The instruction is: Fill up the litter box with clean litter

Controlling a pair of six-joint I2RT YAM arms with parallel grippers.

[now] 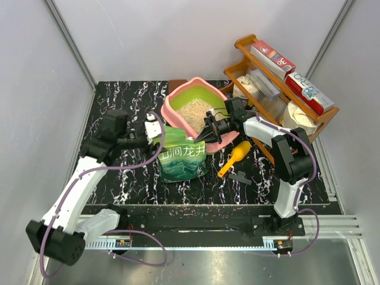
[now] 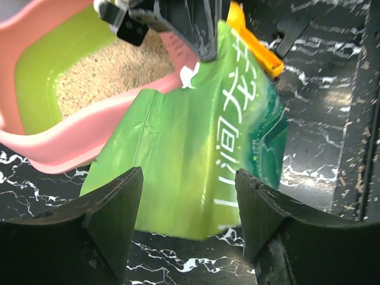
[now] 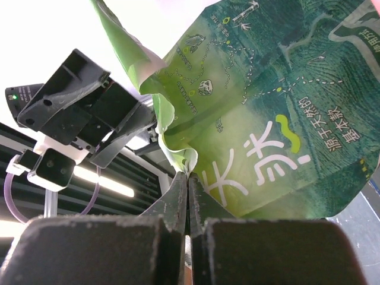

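Overhead, you see the litter box (image 1: 168, 113) at the table's far middle, with clean litter (image 1: 193, 113) over its floor. The green bag (image 1: 183, 157) is slumped against its near rim. The yellow scoop (image 1: 233, 159) and wooden rack (image 1: 279, 89) crowd your right arm. From the left wrist, your left gripper (image 2: 187, 208) gapes wide and grips nothing, the bag lying beyond it. From the right wrist, the right gripper (image 3: 188, 178) is closed on a thin fold of the bag's edge. That fold could slip or tear and spill litter on the table.

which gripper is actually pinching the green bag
The right gripper: its jaws are shut on an edge of the bag. The left gripper is open, jaws wide apart.
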